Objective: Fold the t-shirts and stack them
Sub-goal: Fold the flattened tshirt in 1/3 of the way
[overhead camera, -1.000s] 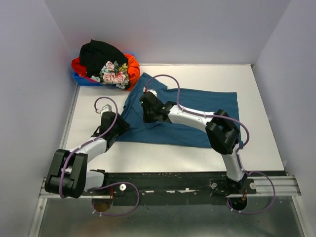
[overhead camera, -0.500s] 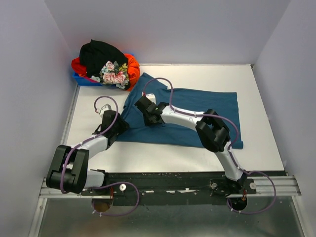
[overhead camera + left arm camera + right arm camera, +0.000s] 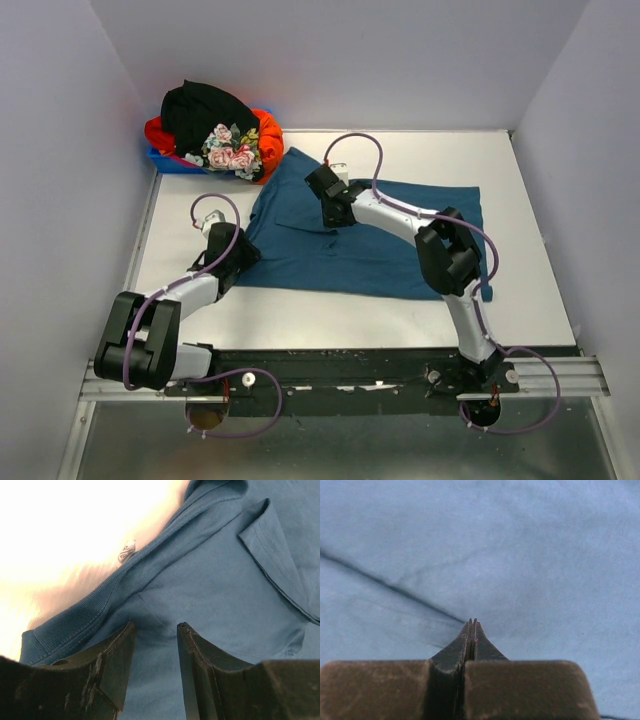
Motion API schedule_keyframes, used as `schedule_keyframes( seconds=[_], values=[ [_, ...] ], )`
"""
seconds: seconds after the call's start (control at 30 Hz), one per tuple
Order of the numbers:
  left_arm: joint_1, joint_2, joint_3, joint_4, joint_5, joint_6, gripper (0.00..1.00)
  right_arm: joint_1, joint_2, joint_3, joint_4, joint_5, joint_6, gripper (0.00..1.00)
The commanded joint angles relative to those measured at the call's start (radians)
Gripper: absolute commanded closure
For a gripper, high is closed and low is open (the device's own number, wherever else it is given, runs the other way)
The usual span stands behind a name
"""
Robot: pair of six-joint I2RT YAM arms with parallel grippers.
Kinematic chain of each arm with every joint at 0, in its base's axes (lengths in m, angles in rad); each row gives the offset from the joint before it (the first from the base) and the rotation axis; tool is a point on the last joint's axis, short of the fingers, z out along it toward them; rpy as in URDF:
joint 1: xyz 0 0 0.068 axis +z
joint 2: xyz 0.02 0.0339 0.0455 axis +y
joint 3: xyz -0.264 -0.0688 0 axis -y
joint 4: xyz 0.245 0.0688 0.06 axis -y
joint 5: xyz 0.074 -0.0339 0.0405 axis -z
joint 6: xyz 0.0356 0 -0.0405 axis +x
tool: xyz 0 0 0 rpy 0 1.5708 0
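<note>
A dark teal-blue t-shirt (image 3: pixel 400 250) lies spread on the white table. My left gripper (image 3: pixel 243 250) is at its left edge, open, with its fingertips resting on the cloth just behind the ribbed collar (image 3: pixel 75 625); the left wrist view (image 3: pixel 155 625) shows only flat cloth between the jaws. My right gripper (image 3: pixel 325 195) is on the shirt's back part, shut, with its tips down on the cloth next to a crease (image 3: pixel 380 582); in the right wrist view (image 3: pixel 472 621) nothing shows between its jaws. The black shirt (image 3: pixel 205 110), the orange-red one (image 3: pixel 268 135) and the flowered one (image 3: pixel 230 150) are heaped at the back left.
The heap of shirts sits in a small blue bin (image 3: pixel 165 160) in the back left corner. White walls close in the table (image 3: pixel 300 320) on the left, back and right. A black rail (image 3: pixel 350 365) runs along the near edge.
My right gripper has moved over the teal shirt toward the back and to the right, staying shut. My left gripper has stayed at the shirt's left edge.
</note>
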Motion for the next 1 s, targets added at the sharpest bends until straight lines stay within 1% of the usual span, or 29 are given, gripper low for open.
schedule_keyframes(
  seconds=[0.0, 0.1, 0.2, 0.4, 0.67, 0.8, 0.97],
  values=[
    [-0.002, -0.011, -0.002, -0.049, -0.046, 0.016, 0.45, 0.028, -0.094, -0.025, 0.055, -0.058, -0.052, 0.99],
    [-0.002, -0.013, -0.002, -0.047, -0.043, 0.017, 0.45, 0.044, -0.138, -0.088, 0.149, -0.133, -0.103, 0.99],
    [-0.002, -0.016, -0.006, -0.044, -0.037, 0.016, 0.45, 0.068, -0.131, -0.084, 0.191, -0.170, -0.138, 0.99],
    [-0.002, -0.031, -0.013, -0.040, -0.039, 0.017, 0.45, 0.090, 0.016, 0.099, 0.093, -0.213, -0.158, 0.99],
    [-0.002, -0.037, -0.013, -0.041, -0.040, 0.017, 0.45, 0.094, 0.113, 0.166, 0.082, -0.270, -0.152, 0.99],
    [-0.002, -0.043, -0.015, -0.041, -0.039, 0.016, 0.45, 0.094, 0.154, 0.206, 0.051, -0.218, -0.150, 0.99],
    [-0.002, -0.043, -0.016, -0.041, -0.040, 0.017, 0.45, 0.088, 0.214, 0.306, -0.038, -0.056, -0.121, 0.99]
  ],
)
